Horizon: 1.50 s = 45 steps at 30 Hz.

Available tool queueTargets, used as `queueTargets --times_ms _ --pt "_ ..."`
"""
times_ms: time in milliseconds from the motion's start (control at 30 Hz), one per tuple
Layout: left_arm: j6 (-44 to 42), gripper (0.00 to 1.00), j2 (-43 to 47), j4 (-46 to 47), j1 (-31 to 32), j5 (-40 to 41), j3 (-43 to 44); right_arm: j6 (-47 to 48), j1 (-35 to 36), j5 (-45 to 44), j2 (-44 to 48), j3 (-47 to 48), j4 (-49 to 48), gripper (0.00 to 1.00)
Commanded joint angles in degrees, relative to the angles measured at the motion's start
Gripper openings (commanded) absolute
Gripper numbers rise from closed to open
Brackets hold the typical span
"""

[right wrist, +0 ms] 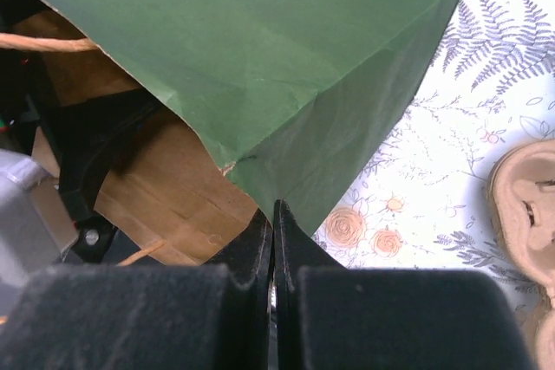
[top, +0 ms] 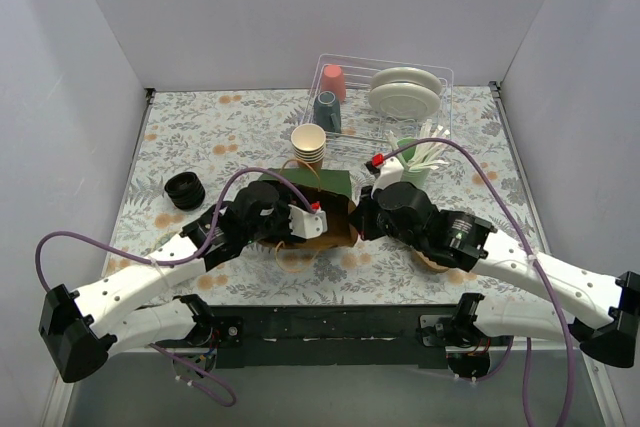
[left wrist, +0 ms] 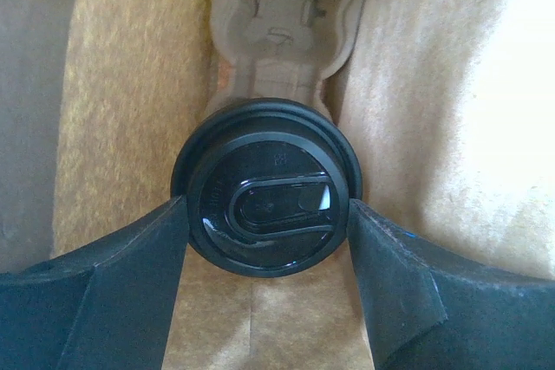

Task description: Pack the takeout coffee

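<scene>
Mid-frame we see our left tool (left wrist: 269, 240) gripping the takeout coffee (left wrist: 265, 186) inside the green bag (right wrist: 260, 67), while our right tool (right wrist: 274, 240) pinches shut on its rim.

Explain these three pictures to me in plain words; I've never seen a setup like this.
Two robot arms are bolted to the near edge of a flowered table. The wide picture looks down from above and behind them; the other two come from cameras on each wrist.

The left claw reaches into a green paper bag, its fingers on either side of the takeout coffee, seen from above by its black lid. The right claw is shut, pinching the bag's edge.

Also on the table: a stack of paper cups, a loose black round piece and a clear rack with plates and cups.
</scene>
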<state>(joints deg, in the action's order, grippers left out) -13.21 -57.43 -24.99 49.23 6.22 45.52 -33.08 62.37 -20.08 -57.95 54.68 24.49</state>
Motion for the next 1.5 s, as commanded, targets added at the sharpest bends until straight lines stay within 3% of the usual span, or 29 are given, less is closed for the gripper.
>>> queueTargets --times_ms 0,467,933,1467 --pt "0.0 0.0 2.5 1.3 -0.5 -0.8 -0.3 -2.0 0.0 1.1 3.6 -0.7 1.3 0.01" --pt "3.2 0.0 1.3 3.5 -0.8 -5.5 -3.0 -3.0 0.0 4.6 6.2 -4.9 -1.1 0.01" --pt "-1.6 0.0 0.8 10.7 -1.2 -0.3 -6.8 -3.7 0.0 5.4 6.9 -4.7 -0.5 0.01" --pt "-1.5 0.0 0.6 16.1 -2.2 -2.5 -10.7 -4.6 0.0 7.9 4.8 -3.2 -1.4 0.01"
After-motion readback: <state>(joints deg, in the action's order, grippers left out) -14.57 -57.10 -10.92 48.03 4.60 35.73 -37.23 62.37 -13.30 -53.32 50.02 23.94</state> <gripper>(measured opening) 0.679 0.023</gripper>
